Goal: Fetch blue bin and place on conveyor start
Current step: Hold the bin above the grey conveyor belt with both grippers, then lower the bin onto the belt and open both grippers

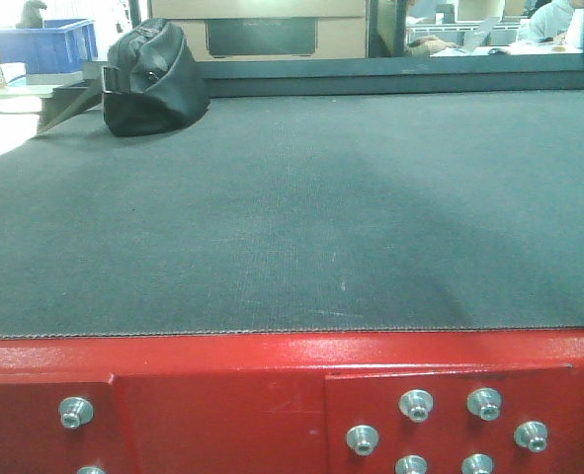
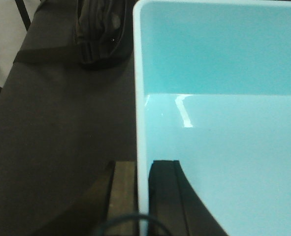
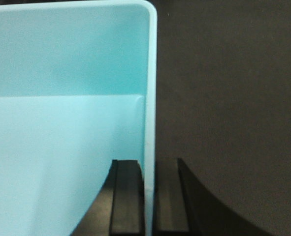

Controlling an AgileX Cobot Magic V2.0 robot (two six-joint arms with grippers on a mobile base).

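Bin [image 2: 219,162] is over the belt [image 1: 292,217] but out of the front view, so can't tell if it's touched down. Bag [image 1: 153,79] lies near its far-left corner. Left gripper [image 2: 144,196] and right gripper [image 3: 149,196] each pinch a side wall, probably to keep it level.

Whse-type lab, conveyor belt [image 1: 292,217], blue crate [image 1: 44,44], carton [image 1: 272,35]

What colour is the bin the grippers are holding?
Pale turquoise; the bin shows best in the right wrist view.
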